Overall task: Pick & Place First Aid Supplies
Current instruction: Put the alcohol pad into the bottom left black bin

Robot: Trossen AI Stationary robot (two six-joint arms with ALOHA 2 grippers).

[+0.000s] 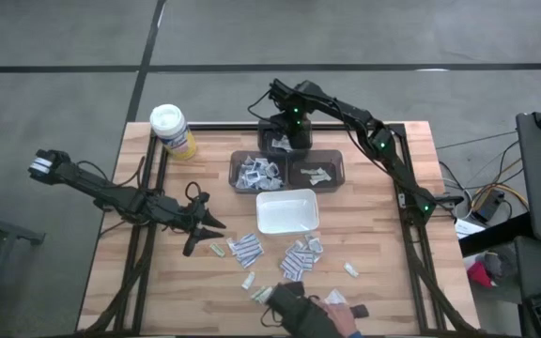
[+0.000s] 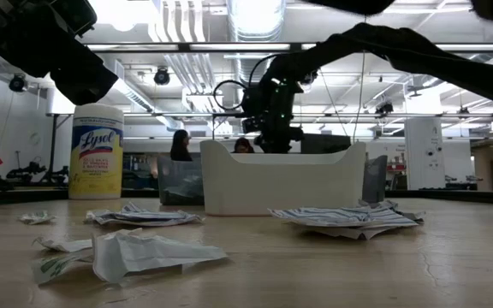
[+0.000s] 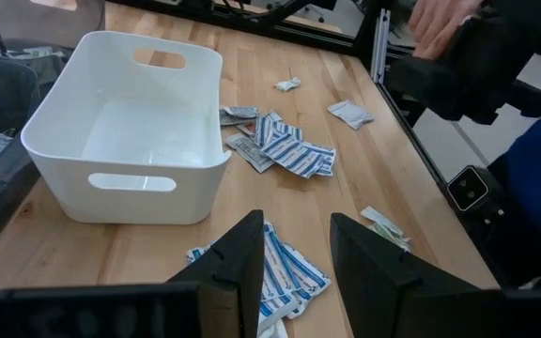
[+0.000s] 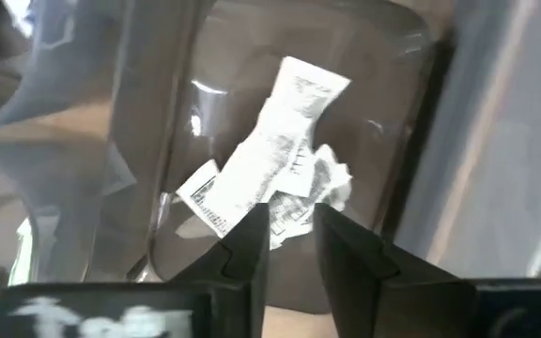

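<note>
**Left arm nearest the loose packets; right arm over the far bins**

Near edge: a person's hand (image 1: 301, 306) in a dark sleeve rests among the small flat white-and-blue sealed packets (image 1: 301, 255) scattered on the pale wooden table (image 1: 374, 235). More packets lie left of it.

Left gripper (image 1: 195, 223) hovers at mid-table, left of the scatter, fingers parted and holding nothing. In its wrist view a blue-striped packet cluster (image 3: 285, 272) lies below and ahead of the jaws, long axis running roughly away from them. Judgement: reach forward and down, nothing in the way.

White rectangular plastic tray (image 1: 287, 210) sits just beyond, empty, well clear of the reach. Keep off the person's hand on the near side.

Far: two dark translucent bins (image 1: 287, 172) side by side, both holding packets. Right gripper (image 1: 282, 122) sits behind them; its wrist view looks down on white packets (image 4: 270, 169) in a bin, fingers parted, nothing between them. Yellow canister with white lid (image 1: 171, 130) stands far-left, out of play.
</note>
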